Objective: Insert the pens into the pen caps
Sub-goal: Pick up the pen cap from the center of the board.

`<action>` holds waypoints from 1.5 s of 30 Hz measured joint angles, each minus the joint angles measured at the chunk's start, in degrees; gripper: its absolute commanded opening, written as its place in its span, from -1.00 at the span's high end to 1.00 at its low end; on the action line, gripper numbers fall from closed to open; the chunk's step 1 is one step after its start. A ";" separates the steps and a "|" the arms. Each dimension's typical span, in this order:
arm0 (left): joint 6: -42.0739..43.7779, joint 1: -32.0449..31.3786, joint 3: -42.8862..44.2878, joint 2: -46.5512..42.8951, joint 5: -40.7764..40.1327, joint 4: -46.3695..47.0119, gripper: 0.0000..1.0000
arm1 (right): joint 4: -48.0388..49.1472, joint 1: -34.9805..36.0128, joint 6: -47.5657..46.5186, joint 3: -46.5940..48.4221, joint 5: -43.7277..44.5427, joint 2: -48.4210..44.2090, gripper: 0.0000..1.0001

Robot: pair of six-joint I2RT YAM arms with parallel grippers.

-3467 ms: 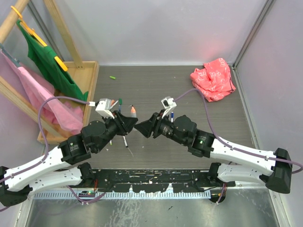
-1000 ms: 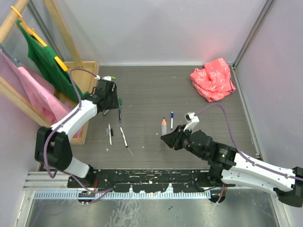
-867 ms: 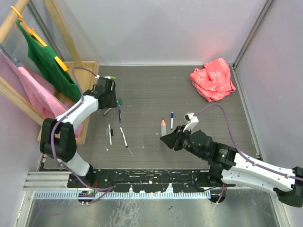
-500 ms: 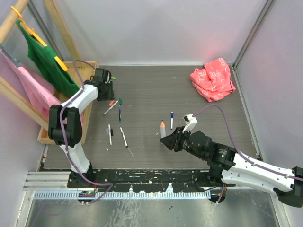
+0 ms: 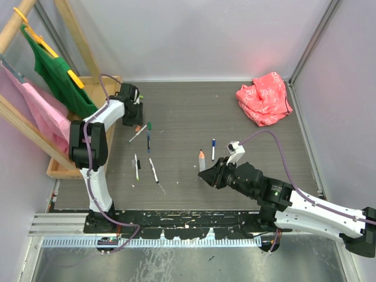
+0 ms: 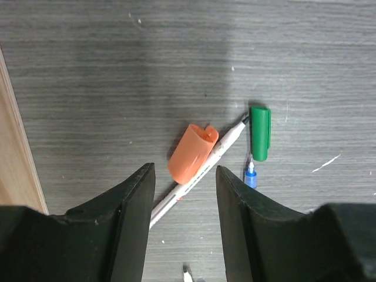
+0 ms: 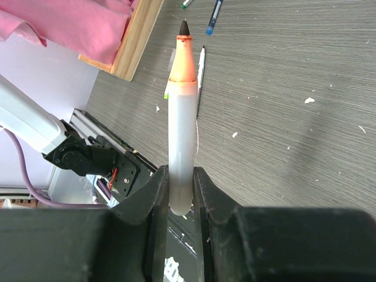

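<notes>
My left gripper [image 5: 131, 113] is open and empty, low over the far left of the table. In the left wrist view its fingers [image 6: 126, 223] frame an orange cap [image 6: 191, 151] lying against a slim white pen [image 6: 202, 170]. A green cap [image 6: 260, 132] and a blue pen tip [image 6: 251, 176] lie just to the right. My right gripper [image 5: 204, 174] is shut on a grey marker [image 5: 202, 158] with a bare orange tip, held above the table; it also shows in the right wrist view [image 7: 182, 117]. The orange cap [image 5: 137, 128] lies far to its left.
Two slim pens [image 5: 136, 166] [image 5: 154, 170] lie front left, and a blue-capped pen [image 5: 212, 149] lies by the right gripper. A wooden rack base [image 5: 111, 88] with green and pink cloths stands far left. A red cloth [image 5: 264, 97] lies back right.
My left arm has swung further toward the far left, and its gripper moved a long way across and down, uncovering the orange cap and the slim pen. My right arm with the marker has moved right and down.
</notes>
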 measured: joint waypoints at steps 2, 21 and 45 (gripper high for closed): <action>0.57 0.17 1.11 0.92 0.22 -0.07 0.06 | 0.00 0.00 0.00 0.00 0.00 0.02 1.00; 2.16 0.66 3.50 5.49 1.55 -1.01 0.41 | 0.44 0.00 -0.04 0.04 -0.55 2.67 1.00; 1.33 -0.46 1.66 -8.28 4.20 -1.79 0.72 | -3.89 0.00 -2.10 2.34 2.08 1.64 1.00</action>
